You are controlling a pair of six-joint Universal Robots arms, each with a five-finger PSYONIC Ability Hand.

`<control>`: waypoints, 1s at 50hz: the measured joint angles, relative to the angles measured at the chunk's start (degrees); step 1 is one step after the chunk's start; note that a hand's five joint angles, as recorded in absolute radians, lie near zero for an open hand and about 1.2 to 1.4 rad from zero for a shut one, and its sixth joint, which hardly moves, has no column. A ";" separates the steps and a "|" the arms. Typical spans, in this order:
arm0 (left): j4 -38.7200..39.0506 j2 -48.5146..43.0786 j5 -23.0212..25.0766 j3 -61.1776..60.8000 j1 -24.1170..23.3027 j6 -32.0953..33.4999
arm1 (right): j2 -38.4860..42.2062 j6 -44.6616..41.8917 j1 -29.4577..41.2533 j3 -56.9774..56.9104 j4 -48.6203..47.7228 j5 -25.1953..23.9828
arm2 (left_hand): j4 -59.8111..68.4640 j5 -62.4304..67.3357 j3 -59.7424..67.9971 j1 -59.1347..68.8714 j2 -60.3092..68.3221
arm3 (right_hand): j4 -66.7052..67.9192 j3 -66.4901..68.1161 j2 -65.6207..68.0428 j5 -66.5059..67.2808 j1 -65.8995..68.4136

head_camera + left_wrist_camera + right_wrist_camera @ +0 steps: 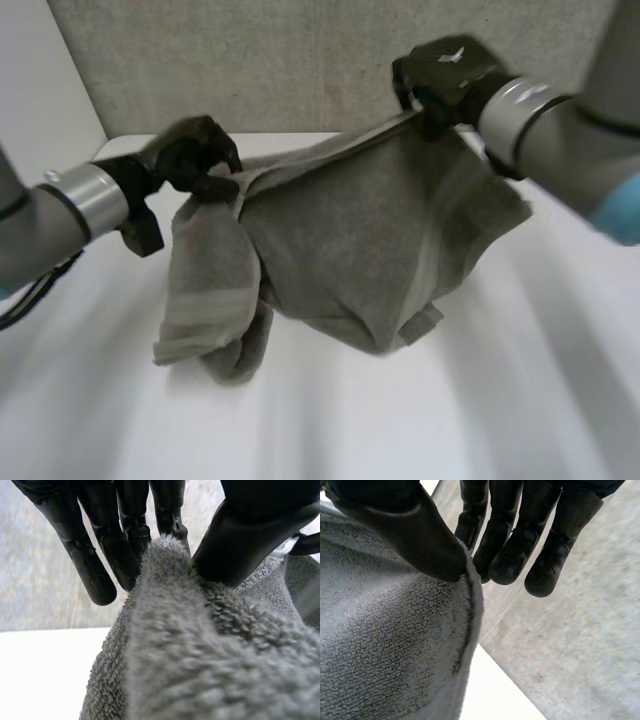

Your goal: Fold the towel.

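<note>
Towel (350,240) edge in L hand (190,155), R hand (440,75)

Towel (350,240) over table (500,420), wall (300,60) behind

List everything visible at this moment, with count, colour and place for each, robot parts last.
towel: one, grey, held up between both hands, hanging bunched above the table.
table: one, white, beneath the towel.
wall panel: one, grey, behind the table.
left hand: one, black, pinching one end of the towel's upper edge between thumb and fingers.
right hand: one, black, pinching the other end of that edge, higher than the left hand.
left arm: one, grey, behind the left hand.
right arm: one, grey, behind the right hand.
</note>
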 measured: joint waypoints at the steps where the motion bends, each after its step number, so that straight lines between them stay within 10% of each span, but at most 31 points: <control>1: 0.02 -1.66 -0.11 1.44 -0.02 0.00 | 1.40 -0.44 0.28 -1.20 -0.10 0.19 | 0.00 0.00 0.00 0.00 0.00 | 0.00 0.01 0.00 0.00 0.00; 11: -0.06 -13.22 -4.14 30.99 -0.84 -1.42 | 19.35 -7.15 2.72 -33.00 -1.83 7.09 | 0.00 0.00 0.00 0.00 0.00 | 0.00 0.01 0.03 0.00 0.00; 20: 3.40 -7.64 -8.13 47.90 -1.42 -5.13 | 15.72 -7.09 2.75 -46.96 -8.12 10.70 | -0.34 0.00 -0.11 0.00 -0.01 | 0.00 0.01 0.87 0.00 0.00; 37: 10.25 -4.66 1.28 11.89 1.22 1.21 | 8.95 -7.42 2.11 -9.84 4.73 7.09 | -12.36 -4.16 -11.16 -3.52 -8.36 | 0.00 0.01 0.87 0.21 0.00; 50: 10.51 -10.40 3.14 -8.71 1.13 20.21 | 6.03 -7.86 2.11 17.88 -5.03 4.40 | -46.92 -41.71 -45.59 -41.22 -43.78 | 0.00 0.01 1.07 0.50 0.00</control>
